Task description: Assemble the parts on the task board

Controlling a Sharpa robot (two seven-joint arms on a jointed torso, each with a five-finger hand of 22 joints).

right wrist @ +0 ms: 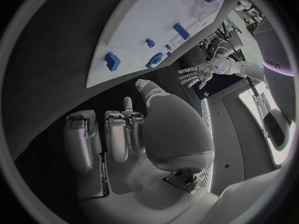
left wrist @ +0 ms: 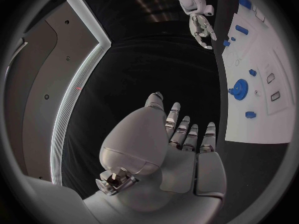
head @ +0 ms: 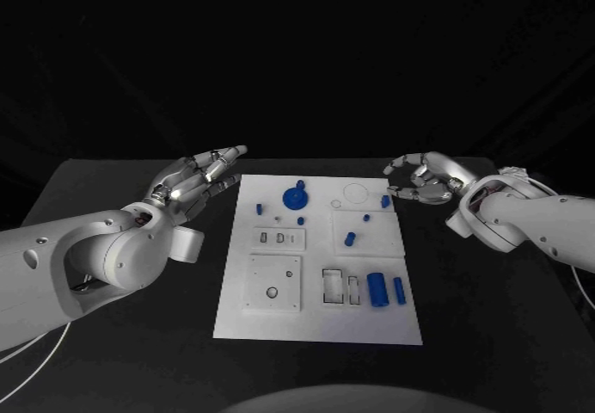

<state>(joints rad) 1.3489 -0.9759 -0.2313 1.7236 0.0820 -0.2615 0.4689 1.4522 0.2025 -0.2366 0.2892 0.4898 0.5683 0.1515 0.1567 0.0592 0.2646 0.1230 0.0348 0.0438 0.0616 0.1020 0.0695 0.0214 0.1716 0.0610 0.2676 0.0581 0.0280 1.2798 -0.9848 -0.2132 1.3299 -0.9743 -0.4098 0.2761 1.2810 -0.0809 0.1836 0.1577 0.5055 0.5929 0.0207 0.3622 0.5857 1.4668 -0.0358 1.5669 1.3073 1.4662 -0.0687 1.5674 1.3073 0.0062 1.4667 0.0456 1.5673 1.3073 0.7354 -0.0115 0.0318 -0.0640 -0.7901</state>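
A white task board (head: pixel 320 318) is lying in the middle of a black table (head: pixel 496 301), with small blue parts scattered over it and both robot hands waiting off its far corners, neither touching it. The layout looks set for assembly work: loose pieces are sitting beside the recesses that appear meant to take them.

A blue gear (head: pixel 297 198) is standing near the far left of the board, with a small blue peg (head: pixel 260 207) just to its left. A short blue piece (head: pixel 386 201) is resting at the far right edge, nearest the right hand, and two more small pieces (head: pixel 351 238) are lying toward the middle. On the near right, a thick blue cylinder (head: pixel 376 290) and a thinner blue rod (head: pixel 399 289) are lying side by side next to a pair of rectangular slots (head: pixel 341 286).

The left hand (head: pixel 199 179) is hovering just off the board's far left corner, fingers stretched out and apart, holding nothing. The right hand (head: pixel 421 179) is hovering off the far right corner, fingers curling loosely inward with a gap showing between thumb and fingertips (head: pixel 399 191); nothing is visible in that gap, so it is judged empty and released, poised as if for a pinch on the nearby blue piece. Assembly appears hardly begun, with most parts lying loose.
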